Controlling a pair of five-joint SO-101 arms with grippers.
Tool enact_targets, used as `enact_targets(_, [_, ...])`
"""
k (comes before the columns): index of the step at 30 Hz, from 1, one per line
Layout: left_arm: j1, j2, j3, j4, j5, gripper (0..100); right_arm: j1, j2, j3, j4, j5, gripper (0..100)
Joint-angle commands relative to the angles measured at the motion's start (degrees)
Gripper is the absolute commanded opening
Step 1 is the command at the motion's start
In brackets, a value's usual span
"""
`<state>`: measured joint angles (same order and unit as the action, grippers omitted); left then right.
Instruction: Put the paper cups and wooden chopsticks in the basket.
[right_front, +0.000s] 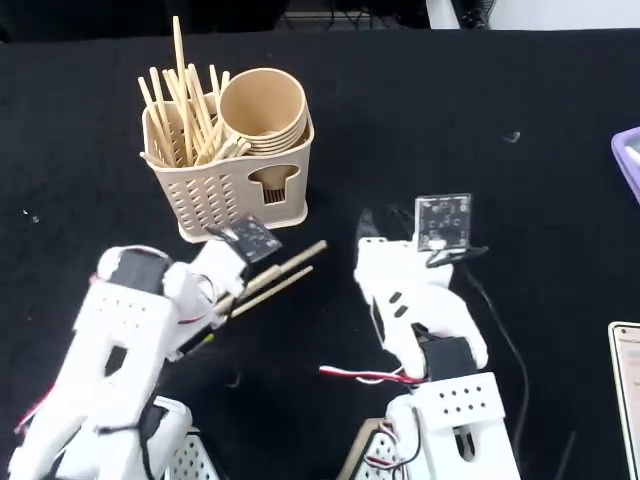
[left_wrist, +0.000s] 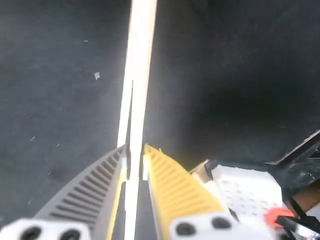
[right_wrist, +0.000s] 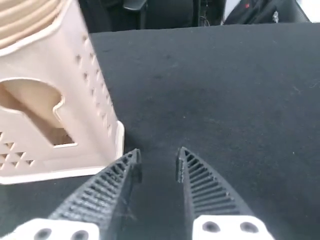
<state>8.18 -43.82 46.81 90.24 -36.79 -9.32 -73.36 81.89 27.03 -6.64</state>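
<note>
Of two wooden chopsticks side by side, only one is pinched between the fingers of the left gripper (right_front: 222, 292), which is closed tight on its near end. The sticks point away from it toward the front corner of the basket (right_front: 240, 190), and their far tips stop just short of its base. The left wrist view shows the pair (left_wrist: 137, 75) running straight out from the clamped gripper (left_wrist: 134, 151) over dark cloth; whether they touch the cloth cannot be told. The single beige slotted basket stands upright at the far left of the bench (right_front: 470, 90). It holds a nested stack of paper cups (right_front: 262, 108) on its right side and a leaning bundle of chopsticks (right_front: 185, 110) on its left, both packed too closely to count exactly. The right gripper (right_front: 368, 228) is near the middle of the bench, to the right of the basket, with its fingers parted and nothing between them. Its own wrist view shows the gripper (right_wrist: 157, 159) just beside the basket wall (right_wrist: 65, 100). Black cloth covers the whole bench. A purple object (right_front: 628, 160) sits at the right edge and a white-bordered sheet (right_front: 626, 380) lies nearer. Dark clutter lies beyond the far edge.
</note>
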Motion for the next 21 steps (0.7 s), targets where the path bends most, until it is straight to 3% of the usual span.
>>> enact_targets(1, [-2.59, -13.10, -5.67, 5.10, -0.53, 3, 4.92, -1.27, -1.63, -1.41, -5.54, 12.0])
enact_targets(7, [-5.32, -28.66, -5.93, 6.33, 0.97, 3, 8.70, -1.27, -2.33, -1.41, -9.76, 11.8])
enact_targets(11, [-4.97, -32.00, -12.62, 5.89, 8.62, 3, 8.62, -0.92, -2.42, -1.41, -9.41, 0.8])
enact_targets(13, [-5.14, -31.82, -18.07, 5.01, 12.40, 3, 8.62, -1.10, -2.42, -1.41, -9.41, 2.1])
enact_targets(18, [-5.32, -29.63, -29.85, -4.66, 24.88, 3, 8.62, -1.27, -2.42, -1.41, -9.32, 1.1])
enact_targets(21, [-5.32, -28.48, -32.04, -14.95, 31.91, 3, 8.53, -1.27, -2.42, -1.49, -9.32, 1.1])
